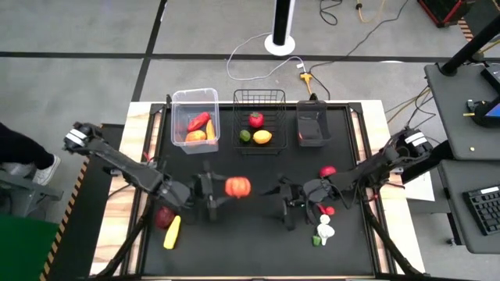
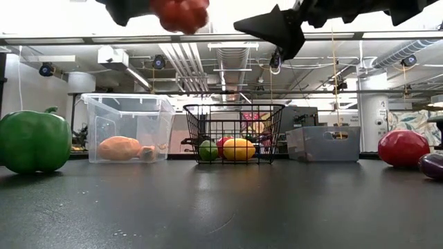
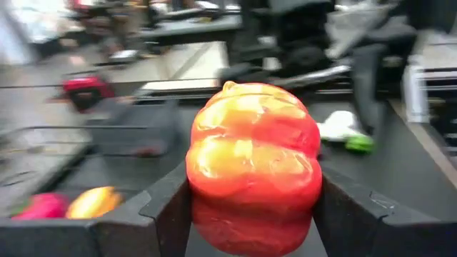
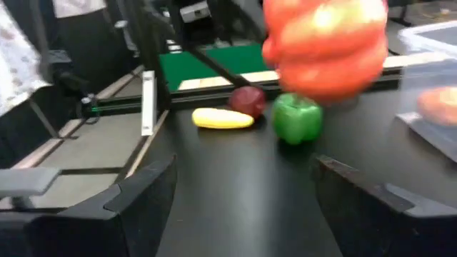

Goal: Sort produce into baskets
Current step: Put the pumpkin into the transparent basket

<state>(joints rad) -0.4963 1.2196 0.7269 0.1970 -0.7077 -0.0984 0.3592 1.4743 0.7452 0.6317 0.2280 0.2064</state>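
My left gripper (image 1: pixel 226 190) is shut on an orange-red toy pepper (image 1: pixel 237 186), held high over the middle of the table; the pepper also shows at the top of the low view (image 2: pixel 181 12). My right gripper (image 1: pixel 287 201) is open and empty just right of it, its fingers facing the pepper (image 4: pixel 325 43). At the far edge stand a clear tub (image 1: pixel 195 100), a black wire basket (image 1: pixel 259 97) and a dark bin (image 1: pixel 312 117), the first two with produce inside. A green pepper (image 4: pixel 296 118), a yellow piece (image 1: pixel 172 232) and a dark red piece (image 1: pixel 165 217) rest on the mat at the left. My left gripper pinches the pepper between its two fingers (image 3: pixel 168 207), one on each side of the pepper's lower body (image 3: pixel 207 193). The fingers come level from the table's left. The pepper sits lifted clear of the table.
At the right lie a red fruit (image 1: pixel 327 171), a small red piece (image 1: pixel 329 209), a white piece (image 1: pixel 326 230) and a small green piece (image 1: pixel 317 240). Bare black mat (image 1: pixel 250 250) lies toward the near edge. A person's dark trouser leg shows at the far left.
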